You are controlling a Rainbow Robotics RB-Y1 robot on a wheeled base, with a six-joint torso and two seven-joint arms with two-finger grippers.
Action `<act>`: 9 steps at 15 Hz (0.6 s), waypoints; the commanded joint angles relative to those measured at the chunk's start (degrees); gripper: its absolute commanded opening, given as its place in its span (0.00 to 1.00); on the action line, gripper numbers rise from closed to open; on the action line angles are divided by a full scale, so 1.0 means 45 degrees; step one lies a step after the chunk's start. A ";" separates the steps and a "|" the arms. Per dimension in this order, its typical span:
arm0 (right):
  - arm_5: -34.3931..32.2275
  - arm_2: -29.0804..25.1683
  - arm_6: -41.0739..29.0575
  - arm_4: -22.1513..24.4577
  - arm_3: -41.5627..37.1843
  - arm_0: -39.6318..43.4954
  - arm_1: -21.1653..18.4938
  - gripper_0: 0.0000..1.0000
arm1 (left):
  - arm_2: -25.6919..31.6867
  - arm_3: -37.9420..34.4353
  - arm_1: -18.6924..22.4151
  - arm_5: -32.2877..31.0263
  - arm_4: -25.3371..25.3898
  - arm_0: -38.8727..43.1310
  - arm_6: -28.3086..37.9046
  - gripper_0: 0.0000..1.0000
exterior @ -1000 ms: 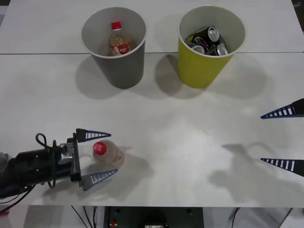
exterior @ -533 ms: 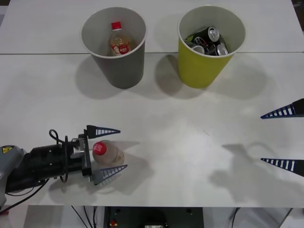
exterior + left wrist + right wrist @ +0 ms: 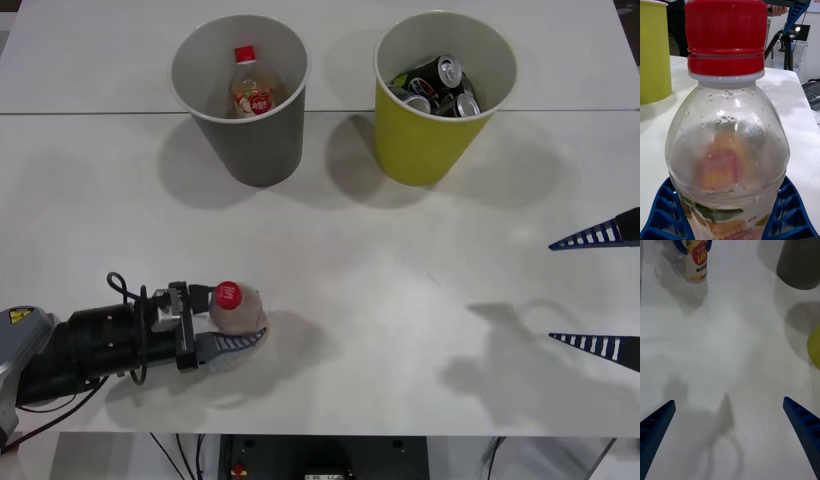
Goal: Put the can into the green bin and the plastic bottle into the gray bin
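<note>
From the front you're seeing the left gripper [image 3: 228,322] pinching the plastic bottle [image 3: 236,308] at the table's [image 3: 400,300] near-left; the right gripper [image 3: 598,292] is idling spread wide. Left wrist — blue fingers [image 3: 662,210] are hugging the bottle's sides.

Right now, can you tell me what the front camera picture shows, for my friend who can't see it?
The left gripper is shut on the plastic bottle near the table's front edge. Behind stand the gray bin, holding another bottle, and the green bin, full of cans. The right gripper waits open.
</note>
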 commanded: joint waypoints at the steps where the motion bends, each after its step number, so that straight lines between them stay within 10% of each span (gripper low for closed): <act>1: 0.0000 0.0000 0.0000 0.0000 0.0000 0.0000 0.0000 1.00 | -0.0006 -0.0003 0.0021 -0.0030 0.0041 0.0001 0.0015 0.00; 9: 0.0000 0.0000 0.0000 0.0000 0.0000 0.0000 0.0000 1.00 | 0.0366 -0.1760 0.1877 0.0048 0.0178 0.0001 0.3472 0.00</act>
